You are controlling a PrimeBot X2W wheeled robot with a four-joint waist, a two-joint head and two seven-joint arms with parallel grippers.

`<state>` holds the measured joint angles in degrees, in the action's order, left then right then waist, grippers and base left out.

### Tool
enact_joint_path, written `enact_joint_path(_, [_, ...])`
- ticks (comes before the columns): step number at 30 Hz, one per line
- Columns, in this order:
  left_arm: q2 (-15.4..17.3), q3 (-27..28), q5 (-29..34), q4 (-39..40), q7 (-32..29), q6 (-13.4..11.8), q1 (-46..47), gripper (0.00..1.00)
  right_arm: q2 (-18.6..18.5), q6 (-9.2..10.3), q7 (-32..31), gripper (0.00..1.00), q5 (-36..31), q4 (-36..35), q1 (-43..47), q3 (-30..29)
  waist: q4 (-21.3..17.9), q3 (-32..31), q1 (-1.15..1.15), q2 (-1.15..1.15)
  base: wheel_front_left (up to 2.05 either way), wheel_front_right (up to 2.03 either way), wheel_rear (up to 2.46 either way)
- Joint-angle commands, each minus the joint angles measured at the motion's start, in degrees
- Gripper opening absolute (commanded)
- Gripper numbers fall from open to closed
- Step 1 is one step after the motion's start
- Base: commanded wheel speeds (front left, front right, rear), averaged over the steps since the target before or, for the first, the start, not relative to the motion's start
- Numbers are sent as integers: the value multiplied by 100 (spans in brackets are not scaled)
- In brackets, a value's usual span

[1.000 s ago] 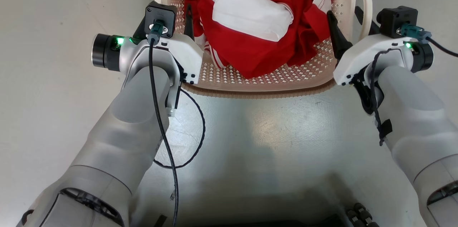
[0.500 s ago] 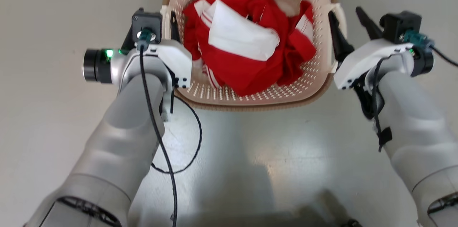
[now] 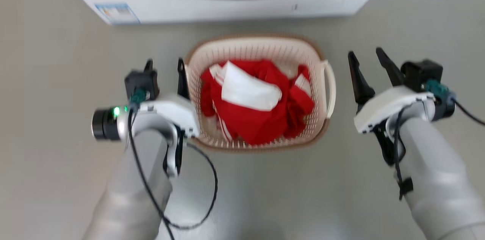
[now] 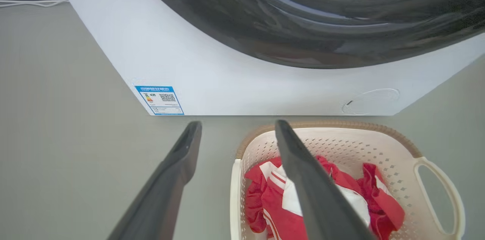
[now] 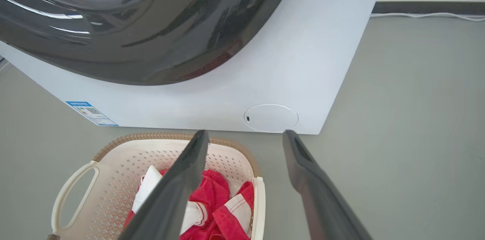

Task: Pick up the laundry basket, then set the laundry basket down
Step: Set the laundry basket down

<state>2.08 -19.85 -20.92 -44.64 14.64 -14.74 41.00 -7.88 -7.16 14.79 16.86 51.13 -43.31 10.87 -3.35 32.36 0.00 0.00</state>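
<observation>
The laundry basket (image 3: 256, 48), cream with a brown rim, stands on the grey floor and holds red and white clothes (image 3: 261, 122). My left gripper (image 3: 165, 63) is open beside the basket's left side, its inner finger close to the rim and nothing between its fingers. My right gripper (image 3: 365, 53) is open and empty, a short way right of the white loop handle (image 3: 330, 81). The left wrist view looks past my left gripper (image 4: 238, 124) at the basket (image 4: 341, 142) lower right. In the right wrist view my right gripper (image 5: 246, 134) hangs over bare floor, with the basket (image 5: 125, 150) lower left.
A white washing machine (image 3: 227, 3) with a dark round door (image 4: 303, 13) stands right behind the basket. Bare grey floor (image 3: 57, 81) lies on both sides. A black cable (image 3: 206, 194) loops off my left forearm.
The head camera has lifted, so the basket looks smaller and the washing machine has come into view. Both grippers, earlier astride the basket's handles, now stand clear of them, still open.
</observation>
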Motion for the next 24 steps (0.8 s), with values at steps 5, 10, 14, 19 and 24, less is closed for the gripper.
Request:
enact_joint_path(5, [89, 611, 258, 641, 36, 304, -967, 100, 21, -33, 21, 100, -383, -858, 954, -289, 109, -1334, 0, 0, 0, 0, 0])
enact_joint_path(10, [83, 878, 333, 932, 36, 518, -1518, 100, -26, -33, 21, 100, -539, -1233, 1455, -480, 186, -1881, 0, 0, 0, 0, 0])
enact_joint_path(14, [81, 1090, 300, 1212, 36, 707, -2073, 100, -51, -33, 21, 100, -646, -1505, 1913, -623, 258, -2393, 0, 0, 0, 0, 0])
enact_joint_path(19, [81, 1309, 293, 1539, 36, 865, -2720, 100, -38, -33, 21, 100, -765, -1753, 2382, -790, 314, -2886, 0, 0, 0, 0, 0])
enact_joint_path(24, [80, 1435, 386, 1890, 36, 979, -3150, 100, -12, -33, 21, 100, -840, -1910, 2722, -915, 366, -3144, 0, 0, 0, 0, 0])
